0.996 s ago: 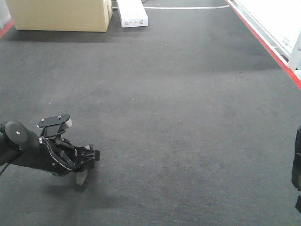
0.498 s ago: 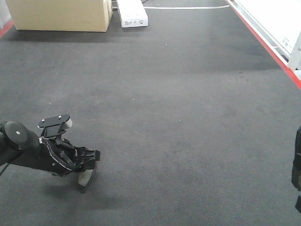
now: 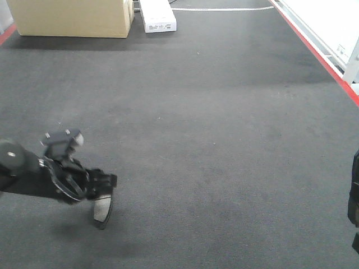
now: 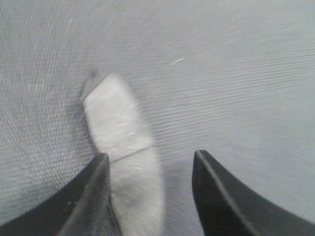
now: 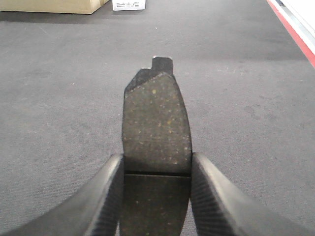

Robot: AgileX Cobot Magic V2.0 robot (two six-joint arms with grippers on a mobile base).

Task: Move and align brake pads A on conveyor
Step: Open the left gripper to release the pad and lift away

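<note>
One brake pad (image 3: 102, 210) lies flat on the dark felt-like conveyor (image 3: 224, 140) at the near left, its grainy face and centre groove up. In the left wrist view this pad (image 4: 118, 123) lies against the inner side of the left finger, and my left gripper (image 4: 150, 160) stands open over it, with a wide gap to the right finger. From the front, the left gripper (image 3: 96, 182) sits just behind the pad. My right gripper (image 5: 156, 160) is shut on a second brake pad (image 5: 155, 118), held edge to edge above the belt. Only a sliver of the right arm (image 3: 354, 202) shows in the front view.
A cardboard box (image 3: 70, 17) and a white box (image 3: 157, 15) stand at the far left end of the belt. The red frame edge (image 3: 314, 50) runs along the right side, with a pale surface beyond it.
The left gripper was already low over the belt and open; the pad now lies flat. The left arm has risen slightly.
</note>
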